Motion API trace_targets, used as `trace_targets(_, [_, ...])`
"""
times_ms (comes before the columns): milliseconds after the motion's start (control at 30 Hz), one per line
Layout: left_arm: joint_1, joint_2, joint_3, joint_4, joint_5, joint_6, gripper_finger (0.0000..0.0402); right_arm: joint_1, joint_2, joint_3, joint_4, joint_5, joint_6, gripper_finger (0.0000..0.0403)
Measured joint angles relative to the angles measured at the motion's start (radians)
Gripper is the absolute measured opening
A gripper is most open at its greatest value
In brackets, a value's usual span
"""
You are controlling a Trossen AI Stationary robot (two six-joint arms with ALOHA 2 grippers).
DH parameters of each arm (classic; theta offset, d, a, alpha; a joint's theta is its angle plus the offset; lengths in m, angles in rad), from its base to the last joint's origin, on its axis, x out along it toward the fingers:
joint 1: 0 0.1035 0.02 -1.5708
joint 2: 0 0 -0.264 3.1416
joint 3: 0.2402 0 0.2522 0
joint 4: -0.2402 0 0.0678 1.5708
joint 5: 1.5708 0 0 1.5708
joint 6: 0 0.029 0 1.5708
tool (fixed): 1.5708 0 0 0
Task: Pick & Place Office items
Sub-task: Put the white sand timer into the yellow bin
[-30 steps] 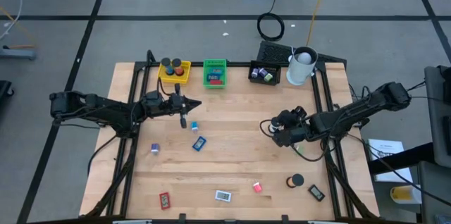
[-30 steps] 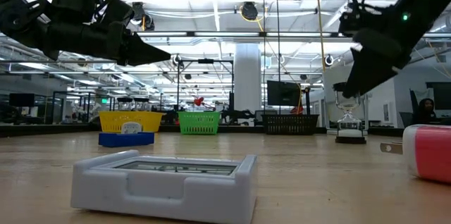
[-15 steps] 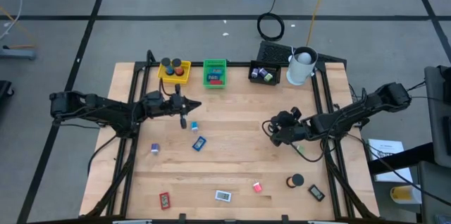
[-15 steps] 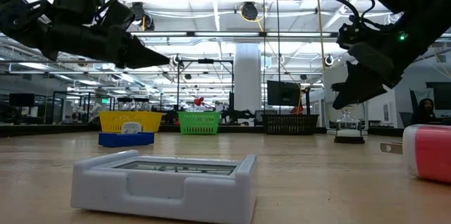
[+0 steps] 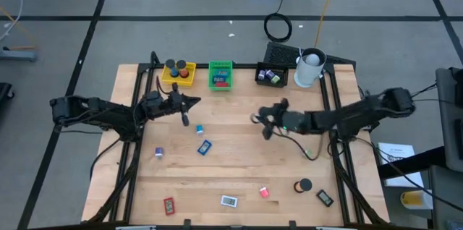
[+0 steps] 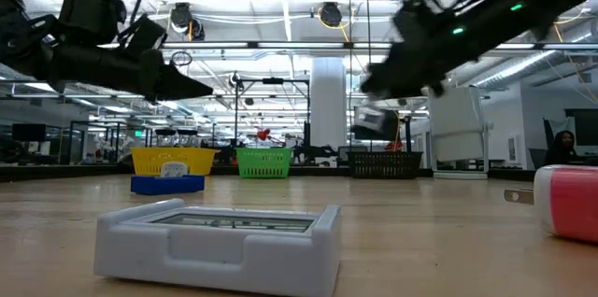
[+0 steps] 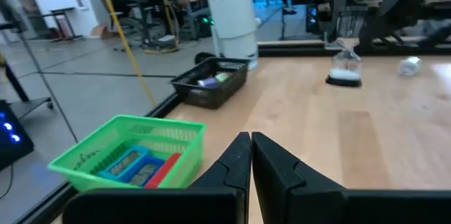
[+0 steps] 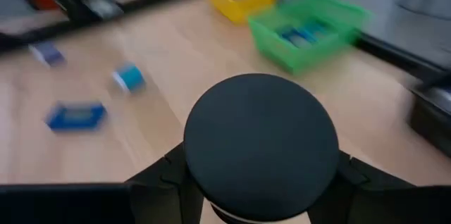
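Note:
My right gripper (image 5: 260,122) hangs over the middle of the table, shut on an hourglass whose black round cap fills the right wrist view. My left gripper (image 5: 195,100) is shut and holds nothing, hovering level near the yellow tray (image 5: 179,73). Loose office items rest on the wood: a small blue bit (image 5: 200,130), a blue flat piece (image 5: 205,146), a purple bit (image 5: 158,153), a red piece (image 5: 168,205), a pale flat piece (image 5: 228,201), a pink bit (image 5: 265,192), a second hourglass and a black flat piece (image 5: 325,198). My right gripper pinches the hourglass by its body, one finger (image 8: 158,178) on each side. The hourglass's flat face looks back at the wrist camera. The fingers come from the table's right side, slanting a little downward. The hourglass is lifted clear of the table.
Along the far edge stand the yellow tray, a green tray (image 5: 221,75), a black tray (image 5: 272,76) and a white cup (image 5: 309,69). Dark frame rails (image 5: 137,150) run down both sides of the wooden top. Bare wood lies between the two grippers.
My right gripper has swung from the table's right part toward its middle and a little toward the far edge, tipping up from pointing steeply down to nearly level. My left gripper has drifted slightly toward the far edge, staying shut.

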Motion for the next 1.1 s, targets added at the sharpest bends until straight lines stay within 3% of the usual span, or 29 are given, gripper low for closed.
trace_targets(100, [0.026, 0.0, -0.02, 0.014, 0.0, -0.003, 0.0021, -0.097, 0.144, 0.048, 0.153, -0.133, -0.056, 0.0167])
trace_targets(267, [0.06, 0.0, -0.042, 0.02, 0.0, -0.009, 0.0021, -0.165, 0.382, 0.281, 0.107, -0.228, -0.142, 0.0167])
trace_targets(433, [0.072, 0.0, -0.043, 0.019, 0.0, -0.009, 0.0021, -0.197, 0.533, 0.509, 0.04, -0.328, -0.229, 0.0167])
trace_targets(700, [0.072, 0.0, -0.043, 0.013, 0.0, 0.005, 0.0021, -0.235, 0.653, 0.683, -0.042, -0.354, -0.266, 0.017])
trace_targets(1100, [0.072, 0.0, -0.044, 0.012, 0.001, 0.002, 0.0021, -0.25, 0.678, 0.688, -0.028, -0.381, -0.26, 0.017])
